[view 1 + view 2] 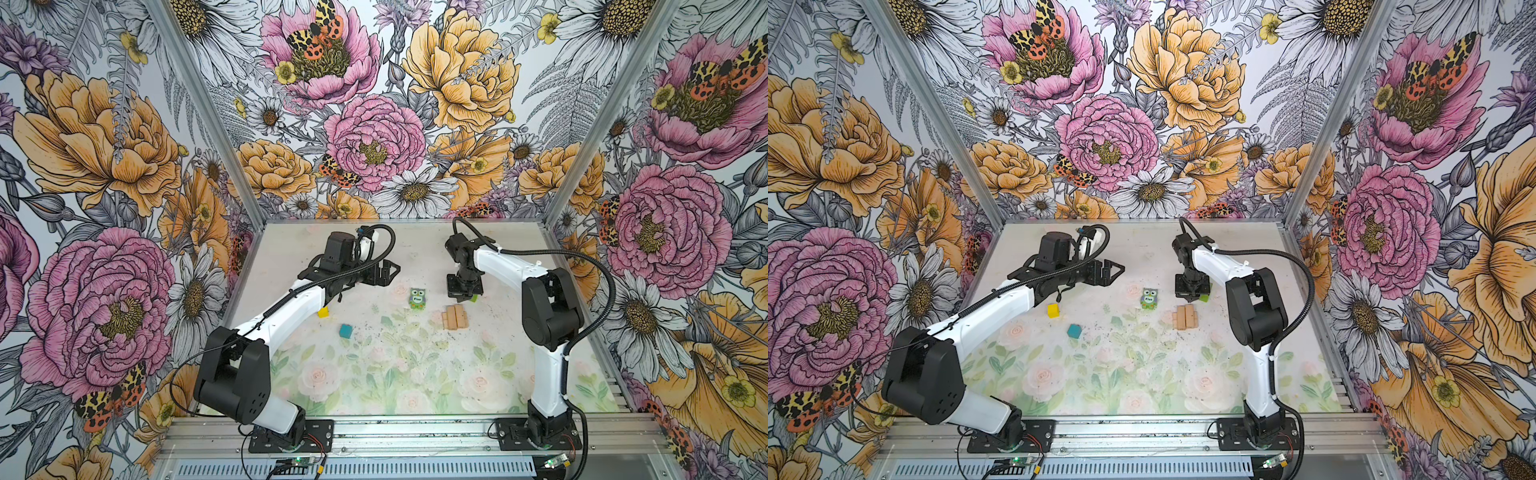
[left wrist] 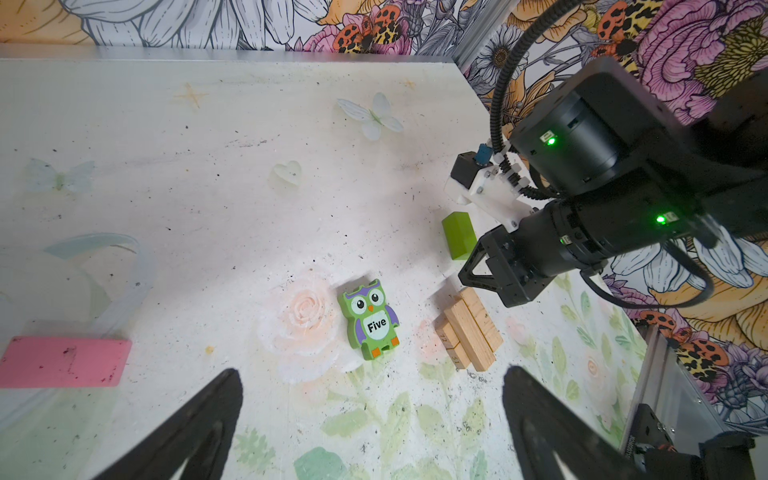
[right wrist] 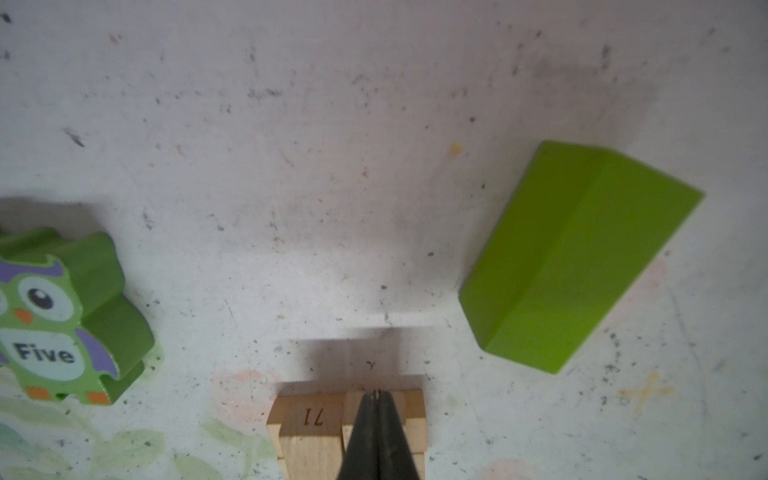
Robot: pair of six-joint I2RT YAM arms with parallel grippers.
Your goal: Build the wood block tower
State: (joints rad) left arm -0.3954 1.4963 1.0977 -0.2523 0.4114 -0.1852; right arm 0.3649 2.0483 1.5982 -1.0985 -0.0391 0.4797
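Right wrist view: right pincer (image 3: 377,392) tips together, empty, above plain tan oblong wooden bars (image 3: 309,440) stacked in two crossed layers on surface (image 3: 291,166); lime-green wooden bar (image 3: 582,253) nearby; left wrist view: left pincer (image 1: 386,272) apart, empty. We judge: squaring base; nudge gently, keep bars flush.

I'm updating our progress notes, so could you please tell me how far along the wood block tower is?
Done: the tan bars lie stacked in two crossed layers as a base. In hand: nothing; the right gripper is shut and empty over their end, the left gripper open. Left: the pink bar, yellow cube, teal cube, lime-green bar and owl piece lie loose, unstacked.
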